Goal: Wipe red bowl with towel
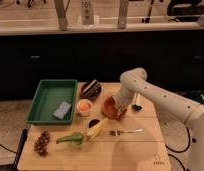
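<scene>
Wooden desk (137,152) seen from the front, with the white arm (160,100) reaching in from the right of the frame.

The bowl (111,109), red and round in outline, sits just right of the desk's centre. Its mouth is turned up; whether it sits flat or at a tilt is hard to read. The gripper (120,103) is down at the bowl's upper right rim, inside or against the mouth. Whether it grips anything cannot be told from here.

Left of the bowl, just beside it, stands a white cup (84,106) with orange contents. A dark striped item (91,89) lies to the upper left. A small black object (136,107) sits near the bowl's right side. Below the bowl a fork (126,132) lies left to right, and a banana (95,129) lies at its lower left.

A green tray (45,97) holding a blue sponge (61,110) fills the left part of the desk. Grapes (42,142) and a green item (72,139) lie near the lower left edge.

The widest bare surface is at the lower right of the desk, under the fork.
</scene>
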Available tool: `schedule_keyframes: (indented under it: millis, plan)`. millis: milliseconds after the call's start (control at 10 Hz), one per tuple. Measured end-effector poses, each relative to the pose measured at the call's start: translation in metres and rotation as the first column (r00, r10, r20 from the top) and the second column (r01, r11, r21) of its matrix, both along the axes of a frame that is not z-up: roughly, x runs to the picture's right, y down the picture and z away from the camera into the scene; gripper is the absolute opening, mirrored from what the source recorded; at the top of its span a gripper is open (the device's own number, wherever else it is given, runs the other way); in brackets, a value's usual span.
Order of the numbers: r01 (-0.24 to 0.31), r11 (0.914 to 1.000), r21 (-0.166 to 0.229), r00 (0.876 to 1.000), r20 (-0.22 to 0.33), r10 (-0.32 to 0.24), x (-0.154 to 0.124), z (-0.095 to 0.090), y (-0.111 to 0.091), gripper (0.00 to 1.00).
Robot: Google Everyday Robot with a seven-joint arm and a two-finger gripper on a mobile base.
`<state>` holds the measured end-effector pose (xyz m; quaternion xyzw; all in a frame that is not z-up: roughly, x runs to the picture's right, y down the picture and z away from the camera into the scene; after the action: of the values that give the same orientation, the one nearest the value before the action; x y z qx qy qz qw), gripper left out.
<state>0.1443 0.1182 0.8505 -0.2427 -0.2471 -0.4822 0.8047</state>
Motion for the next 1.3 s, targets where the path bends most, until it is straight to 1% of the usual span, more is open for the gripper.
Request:
schedule_keyframes:
  millis: [100,200,300,400,600,700,800,1300]
  plan:
    - [-0.012,0.9999,0.004,1.000,-0.009,0.012,0.008,0.003,-0.005,0.00]
    - [-0.017,0.9999,-0.002,1.000,-0.022,0.017,0.014,0.006,-0.008,0.00]
    - [-0.020,0.9998,-0.001,0.999,-0.026,0.020,0.013,0.011,-0.014,0.00]
    - [-0.021,0.9998,0.002,1.000,-0.022,0.021,0.006,0.015,-0.020,0.00]
    - [-0.013,0.9999,-0.001,1.000,-0.014,0.013,-0.019,0.023,-0.033,0.00]
    - [-0.011,0.9999,-0.003,1.000,-0.010,0.011,-0.025,0.025,-0.038,0.00]
    - [-0.009,1.0000,-0.004,1.000,-0.006,0.009,-0.028,0.026,-0.040,0.00]
    - [-0.007,1.0000,-0.005,1.000,-0.006,0.007,-0.028,0.026,-0.040,0.00]
